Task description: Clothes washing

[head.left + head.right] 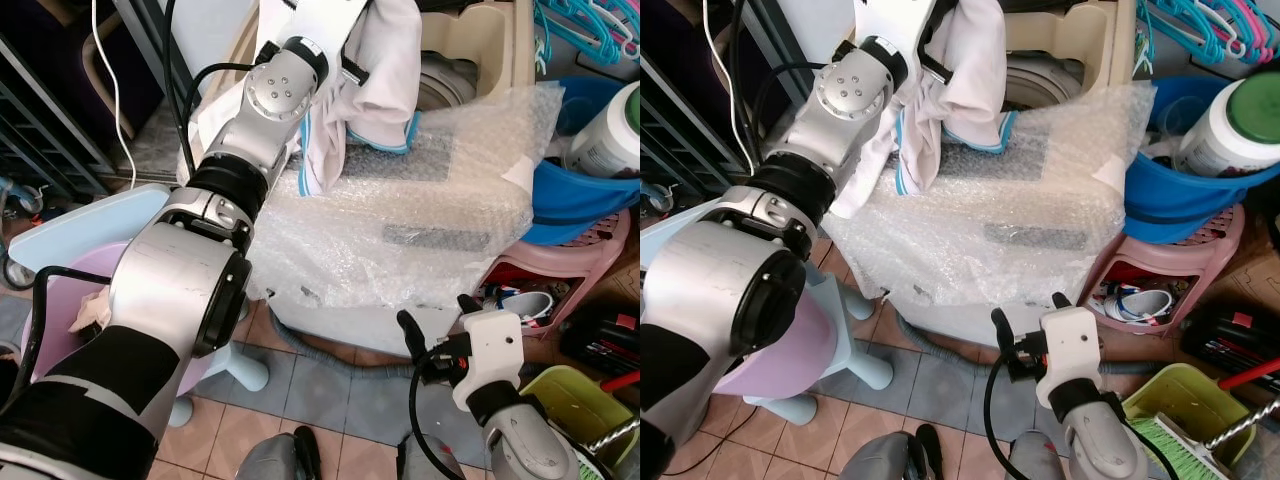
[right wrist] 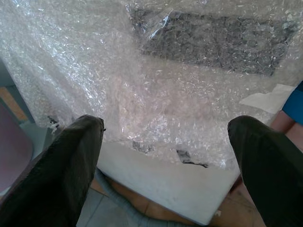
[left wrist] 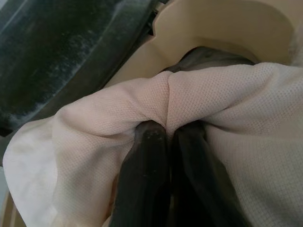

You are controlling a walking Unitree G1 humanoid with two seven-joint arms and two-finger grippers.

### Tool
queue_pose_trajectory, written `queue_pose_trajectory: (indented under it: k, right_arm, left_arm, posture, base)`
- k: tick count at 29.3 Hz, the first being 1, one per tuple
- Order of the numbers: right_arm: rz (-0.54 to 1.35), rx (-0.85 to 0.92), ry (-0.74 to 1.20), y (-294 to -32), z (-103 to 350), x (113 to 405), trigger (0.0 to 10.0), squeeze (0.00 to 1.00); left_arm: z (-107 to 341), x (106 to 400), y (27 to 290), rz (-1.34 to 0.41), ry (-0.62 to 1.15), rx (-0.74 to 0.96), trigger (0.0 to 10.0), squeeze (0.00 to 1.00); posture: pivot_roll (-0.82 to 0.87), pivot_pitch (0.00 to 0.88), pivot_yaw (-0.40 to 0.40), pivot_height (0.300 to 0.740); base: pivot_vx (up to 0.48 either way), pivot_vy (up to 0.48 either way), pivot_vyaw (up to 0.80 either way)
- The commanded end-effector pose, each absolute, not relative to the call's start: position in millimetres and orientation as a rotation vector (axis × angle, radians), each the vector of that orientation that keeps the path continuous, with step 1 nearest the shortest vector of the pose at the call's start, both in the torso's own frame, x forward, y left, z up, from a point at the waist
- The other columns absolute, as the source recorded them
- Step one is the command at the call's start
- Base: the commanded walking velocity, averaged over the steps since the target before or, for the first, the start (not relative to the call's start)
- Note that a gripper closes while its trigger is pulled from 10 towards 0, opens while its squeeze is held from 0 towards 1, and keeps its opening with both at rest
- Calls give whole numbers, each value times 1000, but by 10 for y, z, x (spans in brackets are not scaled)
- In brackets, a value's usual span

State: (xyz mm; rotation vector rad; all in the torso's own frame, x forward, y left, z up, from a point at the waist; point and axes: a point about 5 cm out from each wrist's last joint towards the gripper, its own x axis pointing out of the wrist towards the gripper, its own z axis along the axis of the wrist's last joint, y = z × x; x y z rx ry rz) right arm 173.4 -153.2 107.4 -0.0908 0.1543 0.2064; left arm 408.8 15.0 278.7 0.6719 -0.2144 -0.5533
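White garment (image 3: pixel 208 94) pinched between left gripper (image 3: pixel 165 135) jaws, right gripper (image 2: pixel 165 137) jaws spread, holding nothing

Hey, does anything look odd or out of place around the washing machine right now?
The washing machine is draped in bubble wrap over its front panel, which is unusual. The white garment held by the left claw hangs half outside the drum.

Mesh-knit cloth garment (image 3: pixel 222 109); glossy bubble wrap (image 1: pixel 420 220)

White garment (image 1: pixel 375 70) draped over washer (image 1: pixel 470 60)
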Motion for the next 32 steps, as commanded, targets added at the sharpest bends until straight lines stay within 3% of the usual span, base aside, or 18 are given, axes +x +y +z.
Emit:
queue_pose_trajectory:
  k: [1, 4, 9, 18, 24, 29, 32]
  right_arm:
    - [214, -85, 152, -1483, 1104, 1711, 10000, 0]
    - [216, -93, 150, -1506, 1115, 1748, 10000, 0]
    - [223, -98, 143, -1512, 1130, 1795, 10000, 0]
    - [262, -91, 149, -1440, 1090, 1832, 10000, 0]
    - [295, -89, 144, -1416, 1089, 1907, 10000, 0]
    - [322, -93, 148, -1413, 1067, 1942, 10000, 0]
    - [349, -94, 145, -1389, 1049, 1996, 10000, 0]
  left_arm:
    - [2667, 4129, 268, -526, -129, 731, 10000, 1000]
    - [2806, 4162, 331, -368, -239, 871, 10000, 1000]
    - [3104, 4164, 394, -252, -402, 875, 10000, 1000]
    - [3476, 4118, 576, -214, -585, 665, 10000, 1000]
    - [3146, 4076, 644, -256, -606, 521, 10000, 1000]
    - [2731, 4008, 880, -154, -587, 399, 10000, 1000]
    - [2411, 3790, 1158, -15, -577, 252, 10000, 1000]
  posture:
    - [-333, 199, 185, 740]
    - [-318, 191, 176, 740]
    - [-302, 182, 167, 740]
    - [-260, 164, 149, 740]
    - [-217, 155, 127, 740]
    - [-186, 153, 111, 740]
    - [-138, 144, 95, 740]
  base:
    - [0, 0, 0]
    - [0, 0, 0]
    - [0, 0, 0]
    - [0, 0, 0]
    - [0, 0, 0]
    - [0, 0, 0]
    - [0, 0, 0]
